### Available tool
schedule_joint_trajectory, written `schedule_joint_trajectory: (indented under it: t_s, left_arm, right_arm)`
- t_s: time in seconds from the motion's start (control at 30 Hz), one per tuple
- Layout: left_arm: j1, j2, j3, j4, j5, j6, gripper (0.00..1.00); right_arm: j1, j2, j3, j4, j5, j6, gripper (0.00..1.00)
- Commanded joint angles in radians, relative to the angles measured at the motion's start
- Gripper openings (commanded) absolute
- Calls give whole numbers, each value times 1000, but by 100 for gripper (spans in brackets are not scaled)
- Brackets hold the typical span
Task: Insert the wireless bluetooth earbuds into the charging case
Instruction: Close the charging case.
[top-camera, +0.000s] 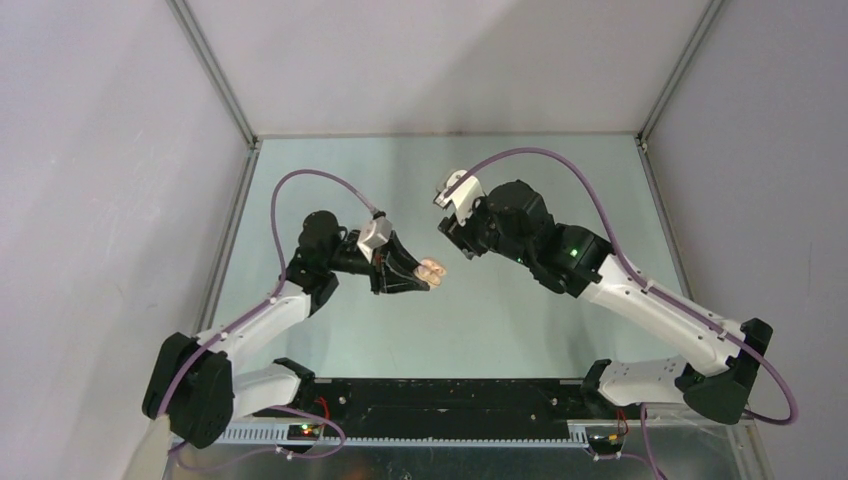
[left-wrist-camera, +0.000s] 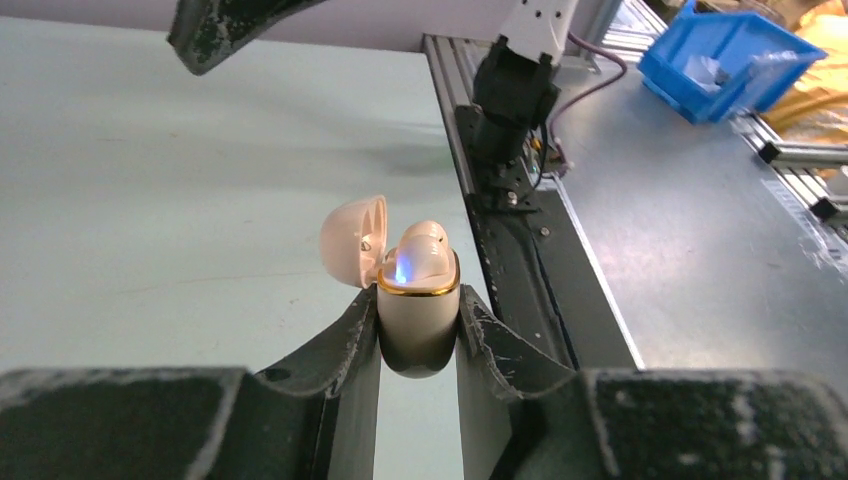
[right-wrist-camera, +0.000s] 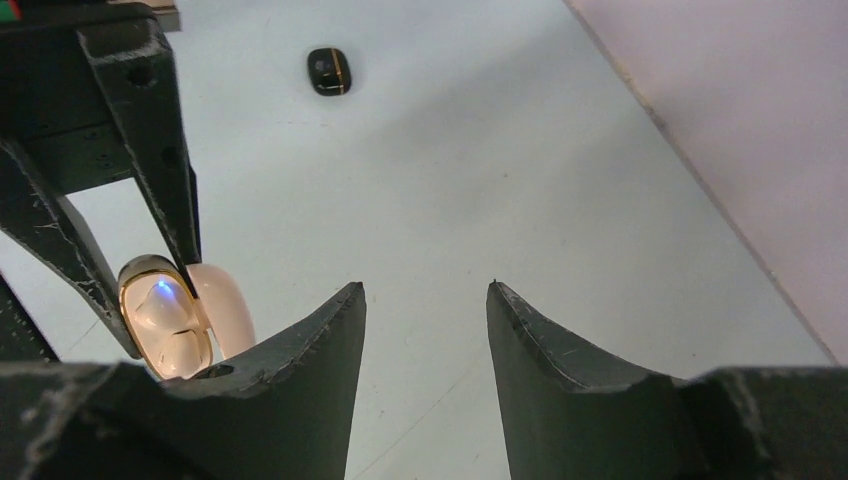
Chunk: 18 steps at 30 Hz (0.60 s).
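My left gripper (left-wrist-camera: 418, 302) is shut on the body of an off-white charging case (left-wrist-camera: 420, 335) with a gold rim and holds it above the table. Its lid (left-wrist-camera: 353, 240) is hinged open to the left. Two off-white earbuds (left-wrist-camera: 424, 248) sit in the case, with a blue light glowing beside them. In the top view the left gripper (top-camera: 414, 276) and the case (top-camera: 432, 270) are mid-table. My right gripper (right-wrist-camera: 427, 292) is open and empty, just right of the case (right-wrist-camera: 165, 325); in the top view it (top-camera: 446, 236) hangs just above it. The black earbuds are out of view.
A small closed black case with a gold band (right-wrist-camera: 329, 70) lies on the table beyond the right gripper. The right gripper's finger (left-wrist-camera: 220, 30) hangs over the case in the left wrist view. A blue bin (left-wrist-camera: 725, 55) stands off the table past the arm bases.
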Motion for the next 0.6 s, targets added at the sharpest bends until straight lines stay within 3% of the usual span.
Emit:
schedule_joint_trajectory:
  t_s: [0.0,0.17,0.57]
  left_arm:
    - [-22,-16,103,-326,87,296,2]
    - [-32,-9,123,-382,72,345,1]
    - [-32,-7,105,-283,22,255,1]
  right_arm:
    - [-1,-7,-9,-1,-92,-9,53]
    - [22,33,-15,-56,-190,-54,53]
    - [60,15,-21,-156,-385,-124,52]
